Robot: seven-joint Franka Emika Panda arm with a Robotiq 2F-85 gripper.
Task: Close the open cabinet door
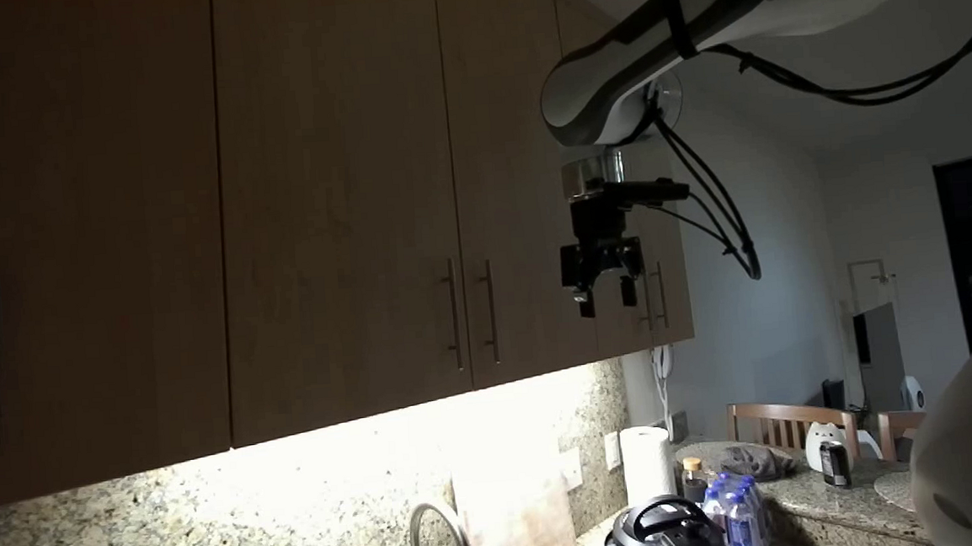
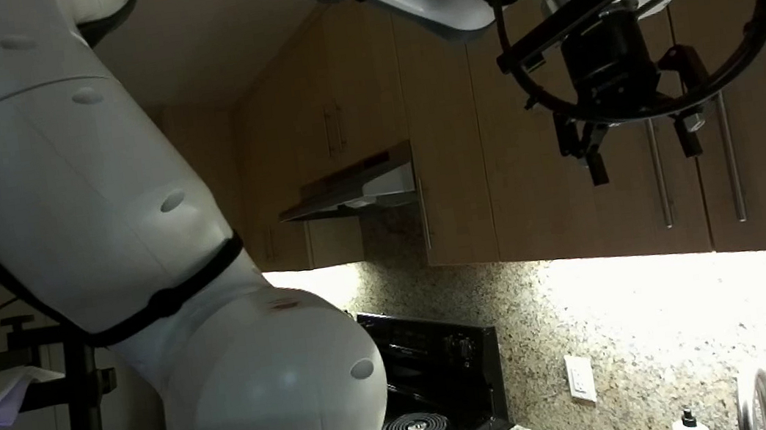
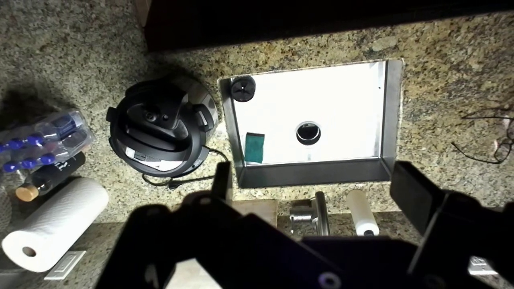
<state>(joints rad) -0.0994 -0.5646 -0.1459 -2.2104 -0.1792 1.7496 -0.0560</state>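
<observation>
Several matching light brown upper cabinet doors show in both exterior views, and all look flush; I see none standing open. A tall narrow panel [image 1: 514, 178] with a slim vertical silver handle [image 1: 491, 311] fits the cabinet door, but I cannot tell for certain. Another narrow-looking panel [image 2: 448, 147] shows in an exterior view. My gripper [image 1: 607, 298] is open and empty, pointing down in front of the doors at handle height. It looks apart from them. It also shows before a handle [image 2: 658, 171] in an exterior view [image 2: 643, 152]. In the wrist view its fingers [image 3: 313, 180] are spread; no door shows.
Below are a sink [image 3: 313, 174], a faucet [image 3: 322, 212], a soap bottle [image 3: 361, 212] and a pressure cooker [image 3: 160, 124]. A paper towel roll [image 3: 56, 224] and bottles [image 3: 48, 140] stand beside. A range hood [image 2: 356, 181] juts out over the stove [image 2: 435, 386].
</observation>
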